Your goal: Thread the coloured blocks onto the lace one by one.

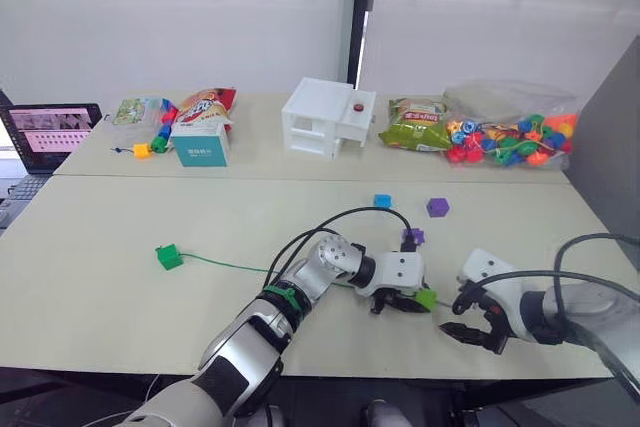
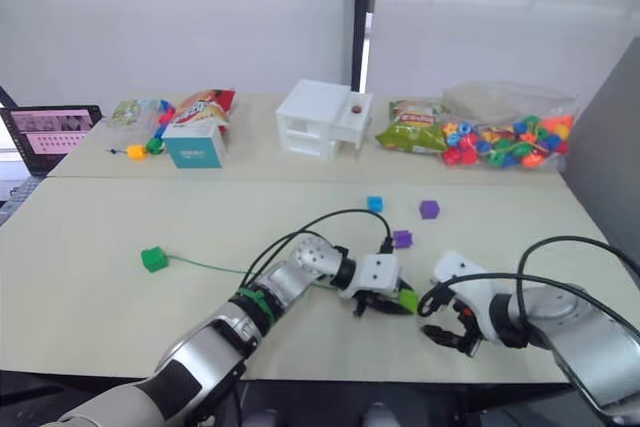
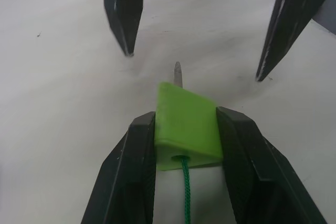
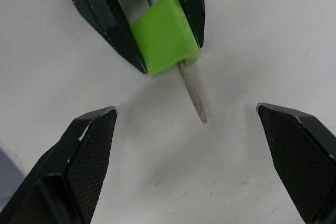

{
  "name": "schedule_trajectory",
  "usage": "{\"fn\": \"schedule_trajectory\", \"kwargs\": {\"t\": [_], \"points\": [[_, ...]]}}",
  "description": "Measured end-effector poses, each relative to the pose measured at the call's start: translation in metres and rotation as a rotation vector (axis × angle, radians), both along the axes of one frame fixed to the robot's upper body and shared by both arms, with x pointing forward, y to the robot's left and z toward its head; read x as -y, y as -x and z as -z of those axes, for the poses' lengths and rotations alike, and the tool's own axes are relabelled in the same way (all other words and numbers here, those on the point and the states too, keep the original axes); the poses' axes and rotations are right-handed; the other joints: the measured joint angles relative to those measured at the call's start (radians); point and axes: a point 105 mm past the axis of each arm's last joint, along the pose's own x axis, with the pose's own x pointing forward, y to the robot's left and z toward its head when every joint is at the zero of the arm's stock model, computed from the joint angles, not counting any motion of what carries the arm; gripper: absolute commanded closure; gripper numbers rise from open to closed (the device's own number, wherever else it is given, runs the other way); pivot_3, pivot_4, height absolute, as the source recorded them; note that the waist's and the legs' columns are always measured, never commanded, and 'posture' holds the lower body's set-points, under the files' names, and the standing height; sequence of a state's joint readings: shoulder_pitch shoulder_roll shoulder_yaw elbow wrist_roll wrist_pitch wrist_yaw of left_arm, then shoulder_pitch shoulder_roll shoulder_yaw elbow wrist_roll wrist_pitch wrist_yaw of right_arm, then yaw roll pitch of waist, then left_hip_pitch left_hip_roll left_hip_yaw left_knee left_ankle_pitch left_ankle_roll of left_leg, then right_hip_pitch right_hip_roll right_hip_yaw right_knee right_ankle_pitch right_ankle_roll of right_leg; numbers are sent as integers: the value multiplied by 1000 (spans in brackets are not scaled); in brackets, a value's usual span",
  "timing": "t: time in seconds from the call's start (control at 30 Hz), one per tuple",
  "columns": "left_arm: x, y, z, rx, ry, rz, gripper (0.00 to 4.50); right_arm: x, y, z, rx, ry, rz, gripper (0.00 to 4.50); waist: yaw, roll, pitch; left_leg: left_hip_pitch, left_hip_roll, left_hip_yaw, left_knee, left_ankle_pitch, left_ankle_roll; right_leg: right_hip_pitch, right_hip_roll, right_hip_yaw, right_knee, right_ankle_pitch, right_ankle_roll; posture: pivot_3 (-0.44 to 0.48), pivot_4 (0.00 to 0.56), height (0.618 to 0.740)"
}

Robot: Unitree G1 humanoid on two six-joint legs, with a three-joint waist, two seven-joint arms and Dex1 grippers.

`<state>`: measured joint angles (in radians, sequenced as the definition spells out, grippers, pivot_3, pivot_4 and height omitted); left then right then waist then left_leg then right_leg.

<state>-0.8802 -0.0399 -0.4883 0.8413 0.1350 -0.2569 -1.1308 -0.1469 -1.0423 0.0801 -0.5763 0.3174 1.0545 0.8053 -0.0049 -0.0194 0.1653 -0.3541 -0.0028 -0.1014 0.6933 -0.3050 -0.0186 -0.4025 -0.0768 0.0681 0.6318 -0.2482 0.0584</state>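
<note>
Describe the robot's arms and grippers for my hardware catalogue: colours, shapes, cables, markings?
Both arms are silver-grey metal with dark joints. The left arm wears a green band at the wrist and trails looping black cables; the right arm carries black cables too. White housings sit behind the left gripper and right gripper. The fingers are black, wedge-shaped, tapering, with textured pads.

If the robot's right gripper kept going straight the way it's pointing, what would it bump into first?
Probably the lace's brown needle tip, which pokes out of the light green wedge toward the open right gripper. Just behind it are the wedge and the left gripper holding it. Depth is hard to judge.
</note>
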Motion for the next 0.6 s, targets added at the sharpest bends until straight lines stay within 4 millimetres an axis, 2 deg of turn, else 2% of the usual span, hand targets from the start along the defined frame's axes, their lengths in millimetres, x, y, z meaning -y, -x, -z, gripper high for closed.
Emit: {"fn": "schedule_trajectory", "kwargs": {"t": [0.13,0.43,0.6], "points": [[-3,0,1,1,3,-3,3295,-6,-5,4,-6,1,-60,1438,-7,0,0,0,0,0,0,0,0,0,0,0,0,0,0,0,150,740],[-5,-1,0,7,-4,-11,3295,-7,-5,8,-21,3,-110,4483,-8,0,0,1,0,0,1,0,0,1,0,0,0,0,0,0,150,740],[-13,-3,-1,48,-19,-8,3295,-7,-8,8,-27,0,-119,4500,-11,0,0,1,1,0,0,0,0,1,0,0,0,0,0,0,150,740]]}}
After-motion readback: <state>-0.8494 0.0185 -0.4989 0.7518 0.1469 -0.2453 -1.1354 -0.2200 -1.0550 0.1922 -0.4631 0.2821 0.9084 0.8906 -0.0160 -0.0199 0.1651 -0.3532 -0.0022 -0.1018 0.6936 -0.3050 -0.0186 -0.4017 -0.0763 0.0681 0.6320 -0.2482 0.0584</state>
